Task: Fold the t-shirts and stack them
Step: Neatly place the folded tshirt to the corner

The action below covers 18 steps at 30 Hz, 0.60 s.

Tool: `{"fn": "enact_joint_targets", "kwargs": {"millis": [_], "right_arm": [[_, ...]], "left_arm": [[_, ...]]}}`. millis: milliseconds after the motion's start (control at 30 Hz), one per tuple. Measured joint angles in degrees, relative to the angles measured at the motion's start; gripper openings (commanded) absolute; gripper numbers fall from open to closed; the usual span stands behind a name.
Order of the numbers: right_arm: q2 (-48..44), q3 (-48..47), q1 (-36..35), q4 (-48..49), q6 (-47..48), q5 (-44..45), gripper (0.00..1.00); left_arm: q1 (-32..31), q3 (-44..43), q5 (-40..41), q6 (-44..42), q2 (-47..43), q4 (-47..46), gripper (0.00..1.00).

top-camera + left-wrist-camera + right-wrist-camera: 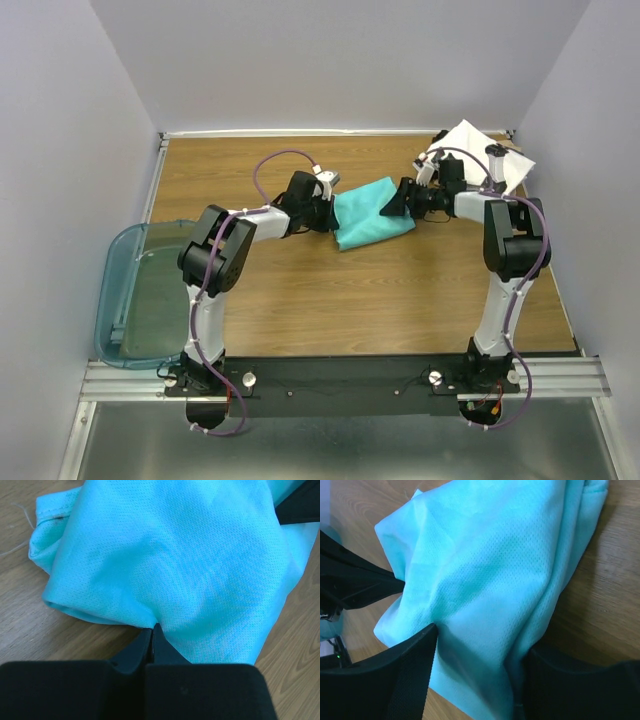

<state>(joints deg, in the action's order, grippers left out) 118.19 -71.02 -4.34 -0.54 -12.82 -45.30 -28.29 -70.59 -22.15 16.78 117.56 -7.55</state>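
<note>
A teal t-shirt (pixel 370 212) lies folded into a compact rectangle at the middle of the wooden table (pixel 400 300). My left gripper (pixel 328 207) is at its left edge, and the left wrist view shows that gripper (pixel 152 629) shut with a pucker of the teal cloth (pixel 175 565) pinched at its tips. My right gripper (pixel 397 203) is at the shirt's right side. In the right wrist view that gripper (pixel 482 640) has its jaws apart, with a thick fold of the teal cloth (pixel 490 570) between them. A folded white t-shirt (pixel 466 138) lies at the back right corner, partly hidden by the right arm.
A translucent teal plastic bin (pixel 135 290) hangs off the table's left edge beside the left arm. Grey walls close in the table on the left, back and right. A metal rail (pixel 340 378) runs along the near edge under both arm bases.
</note>
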Motion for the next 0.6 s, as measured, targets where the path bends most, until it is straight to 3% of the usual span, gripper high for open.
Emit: {"fn": "enact_joint_targets", "kwargs": {"millis": [367, 400, 433, 500, 600], "right_arm": [[0.4, 1.1, -1.0, -1.2, -0.1, 2.5, 0.10], [0.3, 1.2, -1.0, -1.2, -0.2, 2.6, 0.06], [0.1, 1.4, -1.0, -1.3, -0.2, 3.0, 0.01], [-0.9, 2.3, -1.0, -1.6, -0.3, 3.9, 0.00], [-3.0, 3.7, -1.0, -2.8, -0.2, 5.6, 0.01]], "left_arm": [[-0.3, -0.3, 0.0, -0.2, 0.2, 0.3, 0.03], [-0.3, -0.3, 0.1, -0.2, 0.2, 0.3, 0.19], [-0.3, -0.3, 0.2, -0.3, 0.2, 0.4, 0.28], [-0.3, -0.4, 0.5, 0.2, 0.1, 0.5, 0.45], [-0.5, -0.2, 1.1, 0.7, -0.8, 1.0, 0.58]]}}
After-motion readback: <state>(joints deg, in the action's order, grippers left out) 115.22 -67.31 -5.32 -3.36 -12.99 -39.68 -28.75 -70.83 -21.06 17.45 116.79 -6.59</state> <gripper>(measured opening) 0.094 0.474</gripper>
